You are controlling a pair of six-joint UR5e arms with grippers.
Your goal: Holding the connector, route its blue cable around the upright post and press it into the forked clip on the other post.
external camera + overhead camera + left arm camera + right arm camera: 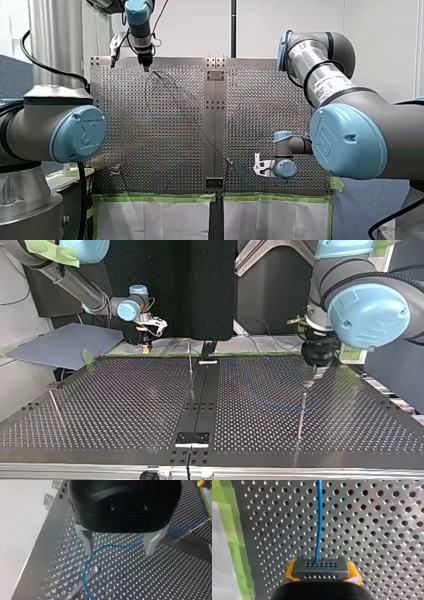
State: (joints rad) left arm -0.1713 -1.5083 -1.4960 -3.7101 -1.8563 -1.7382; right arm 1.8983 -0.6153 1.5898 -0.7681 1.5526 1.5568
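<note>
In the right wrist view my right gripper (322, 576) is shut on a dark grey connector (320, 567), held between yellow pads (288, 576). A blue cable (319, 517) runs straight ahead from it over the perforated table. In the left wrist view my left gripper (120, 547) stands open, its metal fingers (88, 542) straddling the blue cable (117, 545) just above the plate. The cable curves past an upright metal post (83, 583) ahead of the fingers. In the top view my left gripper (314, 376) hangs behind a thin post (301, 415).
Another thin post (190, 365) stands near the table's centre strip (200, 405), and a third (54, 402) at the top view's left. Green tape (234, 542) edges the table beside my right gripper. A blue-grey sheet (60, 342) lies beyond the table.
</note>
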